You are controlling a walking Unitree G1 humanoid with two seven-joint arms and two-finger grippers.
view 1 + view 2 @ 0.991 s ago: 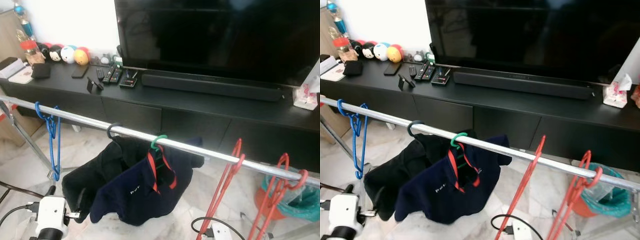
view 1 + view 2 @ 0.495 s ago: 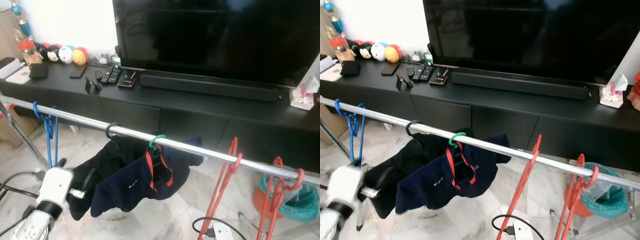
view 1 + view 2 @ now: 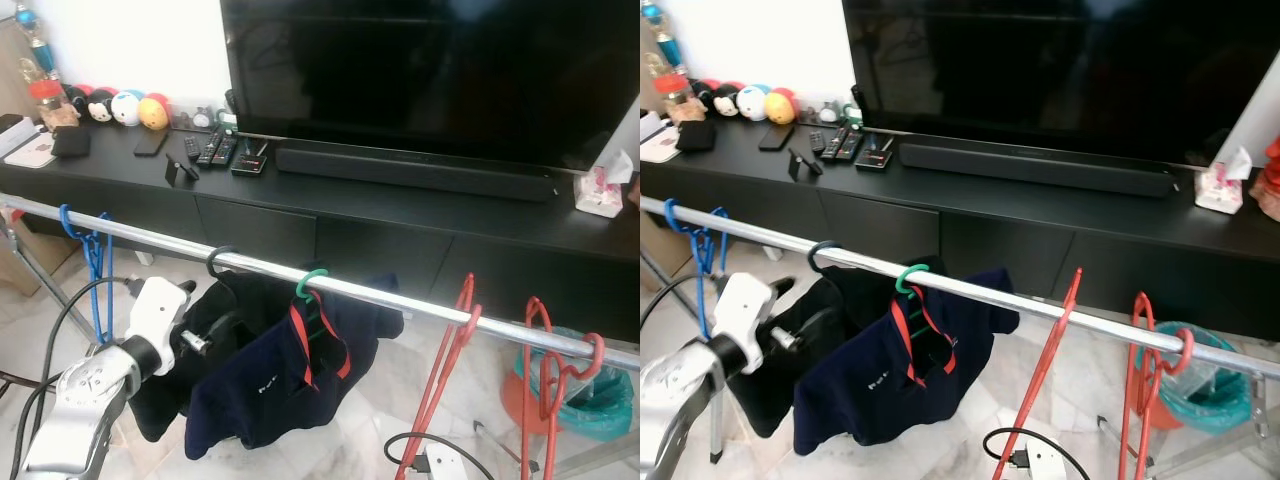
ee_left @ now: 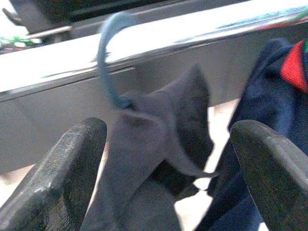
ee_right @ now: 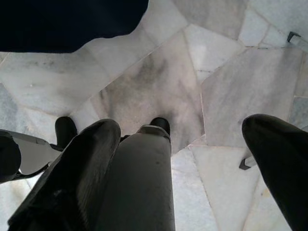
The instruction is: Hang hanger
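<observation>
**Left tool reaches for the dark garment's hanger**

While the black shirt hangs from its dark hanger hooked over the rail, the left tool faces it with fingers spread, empty, apparently lined up to steady it. Right tool hangs released above the floor.

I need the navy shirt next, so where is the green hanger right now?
The green plastic hanger hooks over the silver metal rail near its middle, carrying the navy polo shirt, just right of the black garment.
</observation>
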